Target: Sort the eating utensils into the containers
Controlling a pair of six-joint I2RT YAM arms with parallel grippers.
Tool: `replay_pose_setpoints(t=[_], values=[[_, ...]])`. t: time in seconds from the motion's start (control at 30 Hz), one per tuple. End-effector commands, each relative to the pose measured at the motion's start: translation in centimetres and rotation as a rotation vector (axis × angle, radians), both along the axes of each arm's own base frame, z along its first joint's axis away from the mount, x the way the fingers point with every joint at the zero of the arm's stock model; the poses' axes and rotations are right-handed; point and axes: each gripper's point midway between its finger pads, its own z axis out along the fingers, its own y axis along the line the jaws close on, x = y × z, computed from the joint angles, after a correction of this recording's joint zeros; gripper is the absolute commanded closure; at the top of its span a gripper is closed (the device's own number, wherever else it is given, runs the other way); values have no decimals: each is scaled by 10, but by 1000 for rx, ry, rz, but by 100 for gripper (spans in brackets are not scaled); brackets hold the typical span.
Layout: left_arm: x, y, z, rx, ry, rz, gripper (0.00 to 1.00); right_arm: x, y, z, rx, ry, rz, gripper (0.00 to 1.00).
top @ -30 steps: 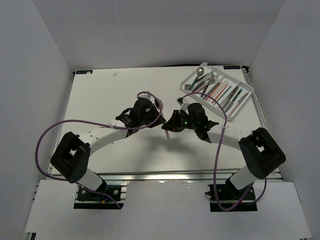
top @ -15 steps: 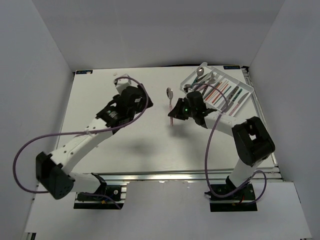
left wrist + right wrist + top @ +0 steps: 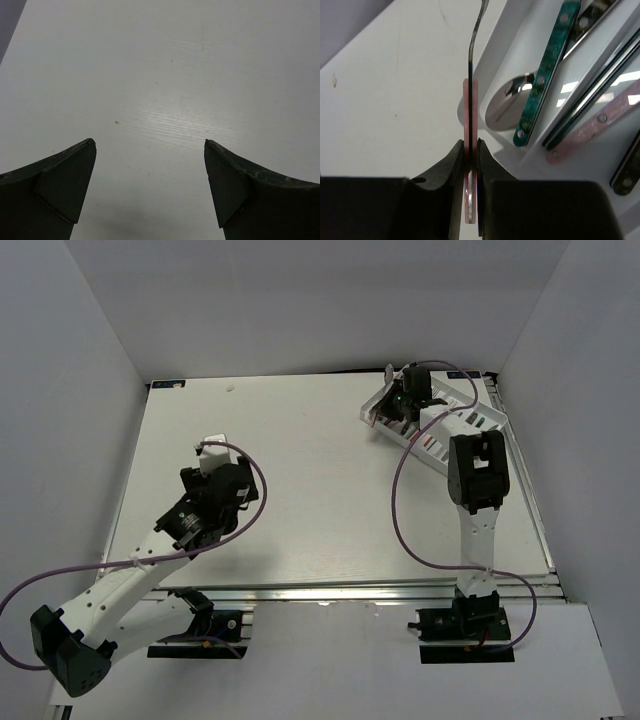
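Note:
My right gripper point(image 3: 471, 145) is shut on the pink handle of a metal spoon point(image 3: 470, 110), seen edge-on, with its thin stem running up and away. It hangs at the near left corner of the white tray point(image 3: 492, 60), just outside the wall. In the compartments lie a teal-handled spoon point(image 3: 542, 80), a dark-handled utensil seen edge-on and a pink-handled utensil point(image 3: 600, 120). From above, the right gripper point(image 3: 400, 405) is at the tray point(image 3: 480, 410) at the far right. My left gripper point(image 3: 150, 145) is open over bare table, nothing between its fingers.
White walls enclose the table point(image 3: 300, 490) on three sides. The left arm point(image 3: 190, 515) stretches over the near left part. A purple cable point(image 3: 405, 510) loops along the right arm, which reaches straight back to the far right corner.
The right arm carried the pink-handled spoon from the table's middle to the tray's corner. The left gripper opened, and its arm drew back toward the near left.

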Motion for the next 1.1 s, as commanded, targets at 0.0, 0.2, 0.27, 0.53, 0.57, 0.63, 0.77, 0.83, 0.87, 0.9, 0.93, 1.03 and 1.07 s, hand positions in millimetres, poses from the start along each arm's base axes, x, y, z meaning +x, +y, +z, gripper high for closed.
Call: replay_pose_setpoints(t=[0.0,0.2,0.27,0.53,0.57,0.63,0.77,0.83,0.87,0.9,0.93,1.03,1.07], values=[[-4,8,-4,47,7,2,2,26,-9,29,35,-45,-56,100],[-7,-4,-15,10,40,-57,2,66,-18,22,81,-66,-94,99],[-8,-3,-15,7,40,-59,2,67,-26,8,73,-48,-133,98],[-8,-7,-15,-4,37,-87,2,84,-44,-1,96,-65,-202,92],[-7,-8,-16,-1,42,-90,2,84,-44,-1,98,-64,-203,91],[-7,-9,-17,5,49,-96,2,84,-47,-7,115,-49,-213,85],[-6,-11,-19,13,57,-103,2,85,-45,-8,135,-42,-206,70],[-6,-11,-19,14,57,-105,2,85,-44,-6,140,-45,-199,64],[-6,-11,-19,14,57,-105,2,85,-43,-3,140,-49,-197,61],[-6,-11,-19,13,58,-106,2,84,-42,-2,141,-48,-196,57],[-6,-11,-18,11,56,-106,2,83,-43,2,143,-52,-193,53],[-7,-9,-16,10,47,-100,2,82,-42,15,143,-69,-189,51],[-7,-9,-15,9,46,-98,2,82,-44,18,135,-75,-187,50]])
